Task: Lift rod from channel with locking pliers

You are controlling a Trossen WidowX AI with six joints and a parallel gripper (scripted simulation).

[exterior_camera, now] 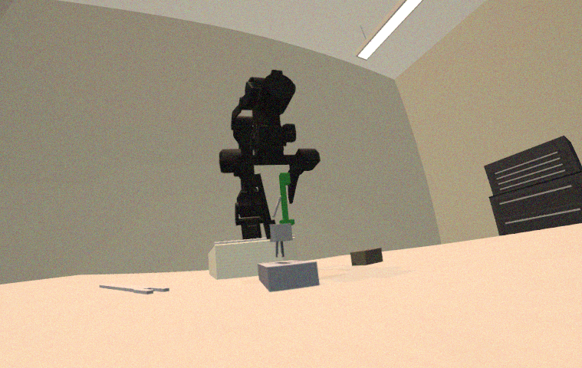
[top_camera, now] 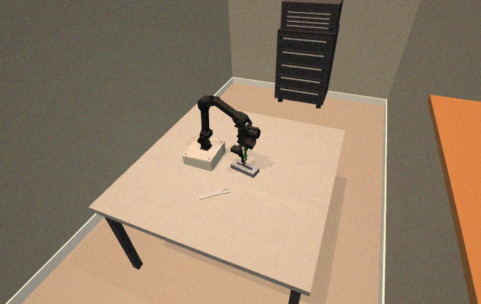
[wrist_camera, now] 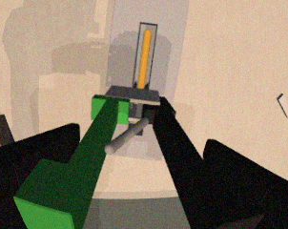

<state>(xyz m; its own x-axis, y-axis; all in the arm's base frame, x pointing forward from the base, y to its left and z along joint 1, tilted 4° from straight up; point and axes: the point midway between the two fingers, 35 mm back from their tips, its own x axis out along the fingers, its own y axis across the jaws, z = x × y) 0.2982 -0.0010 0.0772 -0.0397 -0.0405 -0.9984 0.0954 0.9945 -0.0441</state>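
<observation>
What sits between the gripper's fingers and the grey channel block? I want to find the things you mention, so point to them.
The pliers' head and thin jaws [exterior_camera: 280, 232], above the channel block [top_camera: 251, 171] [exterior_camera: 291, 276] [wrist_camera: 122, 52]; exterior view shows it.
</observation>
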